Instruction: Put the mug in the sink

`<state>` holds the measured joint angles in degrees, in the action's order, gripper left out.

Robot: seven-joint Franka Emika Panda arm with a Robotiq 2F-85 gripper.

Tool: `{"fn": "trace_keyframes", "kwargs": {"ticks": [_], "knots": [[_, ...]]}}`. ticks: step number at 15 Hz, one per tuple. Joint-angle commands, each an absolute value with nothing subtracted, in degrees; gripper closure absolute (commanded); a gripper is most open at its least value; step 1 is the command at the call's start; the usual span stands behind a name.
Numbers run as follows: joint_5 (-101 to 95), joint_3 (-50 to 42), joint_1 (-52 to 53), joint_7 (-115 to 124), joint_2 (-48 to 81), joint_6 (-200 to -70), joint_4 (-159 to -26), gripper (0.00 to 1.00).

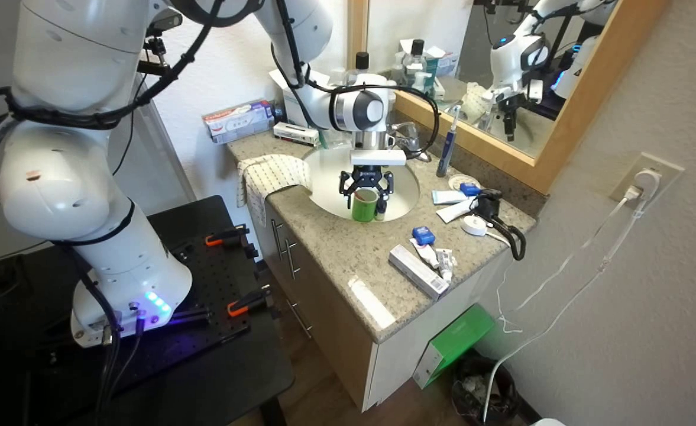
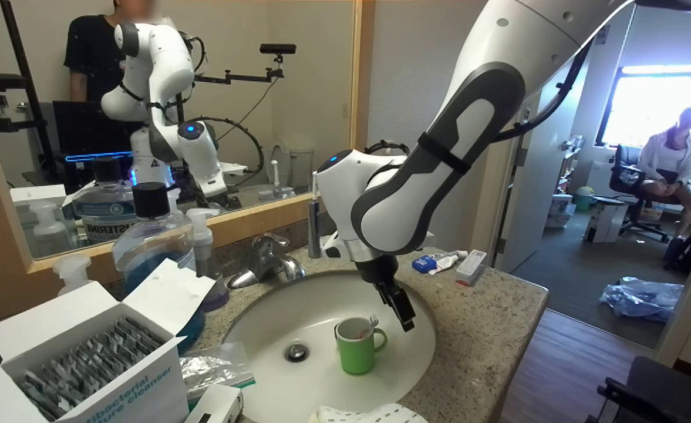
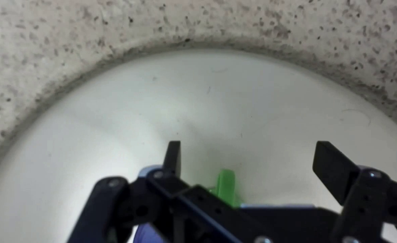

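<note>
The green mug (image 1: 363,209) stands upright in the white sink basin (image 1: 405,192). In an exterior view the mug (image 2: 355,354) has its handle toward my gripper and a toothbrush-like item (image 2: 373,322) sticking out of it. The basin (image 2: 263,379) shows its drain beside the mug. My gripper (image 2: 404,323) is over the basin, a little above and beside the handle, apart from the mug. In the wrist view the gripper (image 3: 247,145) is wide open with nothing between its fingers. The mug's handle (image 3: 226,185) shows low between them; the gripper hides the rest of the mug.
A faucet (image 2: 269,261) stands behind the basin below the mirror (image 1: 501,89). A patterned towel (image 1: 274,177) hangs over the counter edge. An open wipes box (image 2: 116,376) and a mouthwash bottle (image 2: 152,247) stand beside the sink. Toothpaste tubes (image 1: 457,208) and a long box (image 1: 418,272) lie opposite.
</note>
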<state>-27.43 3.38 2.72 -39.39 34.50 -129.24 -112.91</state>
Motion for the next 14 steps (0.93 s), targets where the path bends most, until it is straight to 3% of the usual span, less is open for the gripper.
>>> {"fn": "trace_keyframes", "kwargs": {"ticks": [1,12,14], "knots": [[-29.7,3.6,2.8,-40.6,26.4,-128.8,-120.2,0.00],[-35.2,4.5,3.6,-43.9,6.6,-126.9,-138.0,0.00],[-33.1,4.6,3.0,-43.9,10.5,-127.7,-134.5,0.00]]}}
